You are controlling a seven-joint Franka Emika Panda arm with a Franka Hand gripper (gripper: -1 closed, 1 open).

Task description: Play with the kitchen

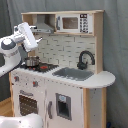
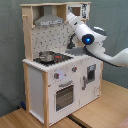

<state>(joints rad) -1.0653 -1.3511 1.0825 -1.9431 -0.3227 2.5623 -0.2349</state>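
I'm moving my gripper [image 1: 31,46] beside the kitchen [image 2: 55,75], above its pot [image 1: 32,61] on the hob; I can't tell its fingers' spread. I'm backing away, clear of the hood [image 2: 47,21].

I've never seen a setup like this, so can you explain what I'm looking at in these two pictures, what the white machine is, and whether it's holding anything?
The white machine is a robot arm, one jointed limb with a gripper at its tip. Both pictures show the same moment from two cameras standing off the arm, on different sides of a child's toy kitchen. In the first exterior view the arm comes in from the left; in the second exterior view it comes in from the right. Its tip is raised near the hood, above the hob. A small metal pot sits on the hob. Beside it are a grey sink and a black faucet; below is an oven door. Nothing can be seen in the gripper, though its fingers are not clear enough to judge.
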